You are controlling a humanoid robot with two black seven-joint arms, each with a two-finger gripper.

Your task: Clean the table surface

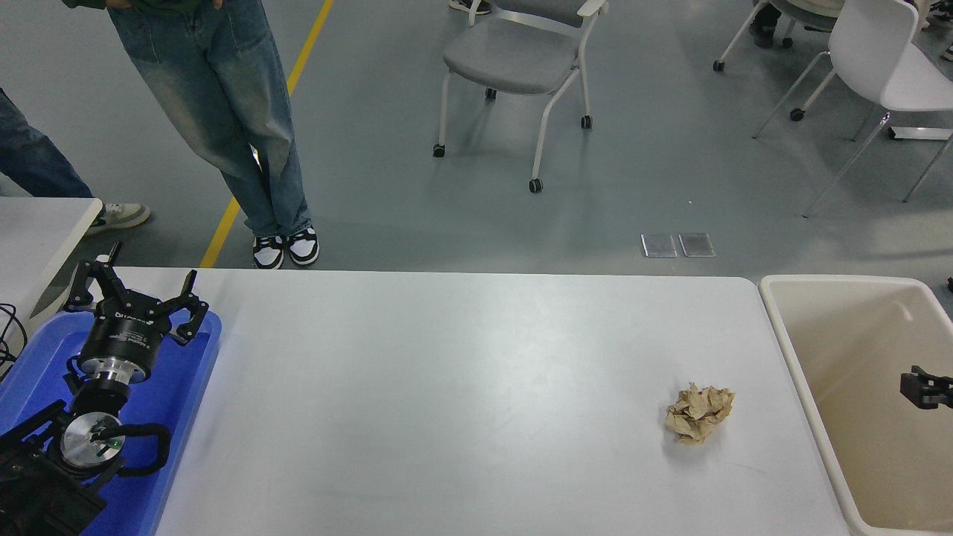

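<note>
The table surface (447,387) is a wide white top with rounded corners. A crumpled brown paper ball (698,413) lies on it near the right end. Only the tip of my right gripper (923,388) shows at the right edge, above the inside of a beige bin (856,335) that stands beside the table's right end. It is apart from the paper ball and to its right. No foil shows in the bin. My left gripper (138,298) is parked open and empty over a blue tray (186,372) at the lower left.
A person in jeans (223,112) stands at the table's far left edge, and a second person's leg (37,164) shows at the left. A smaller white table (37,223) sits at the left. A grey chair (514,59) and a white chair (886,67) stand on the floor beyond.
</note>
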